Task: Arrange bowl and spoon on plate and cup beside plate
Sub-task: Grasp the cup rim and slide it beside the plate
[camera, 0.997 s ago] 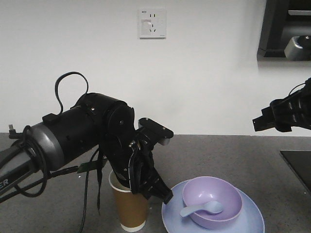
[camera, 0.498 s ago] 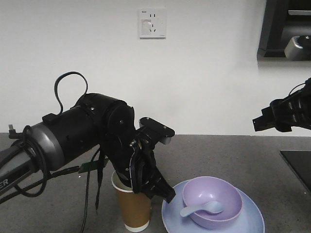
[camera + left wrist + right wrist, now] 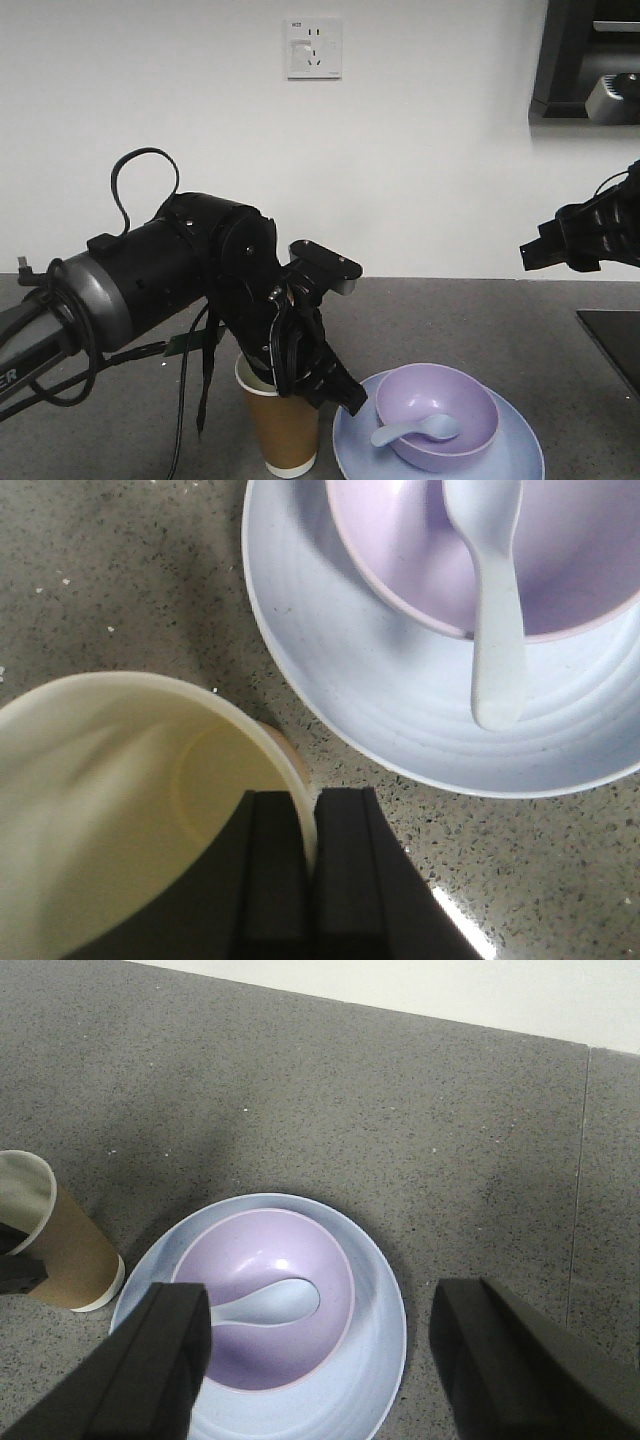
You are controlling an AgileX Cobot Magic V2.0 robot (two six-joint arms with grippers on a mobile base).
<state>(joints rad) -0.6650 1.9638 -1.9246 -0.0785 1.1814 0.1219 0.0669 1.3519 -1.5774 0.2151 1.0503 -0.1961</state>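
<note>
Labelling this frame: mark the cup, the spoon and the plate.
cup (image 3: 288,432), front view, brown side wall.
spoon (image 3: 270,1303), right wrist view, scoop.
plate (image 3: 400,725), left wrist view, bare inner surface.

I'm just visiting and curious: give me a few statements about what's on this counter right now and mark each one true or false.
1. The spoon lies inside the bowl. True.
2. The bowl sits directly on the counter, beside the plate. False: it rests on the light blue plate.
3. The left gripper is pinching the rim of the cup, one finger inside and one outside. True.
4. The cup is lying on its side. False: it stands upright next to the plate.
5. The right gripper is holding the spoon. False: its jaws are open and empty, above the plate.
</note>
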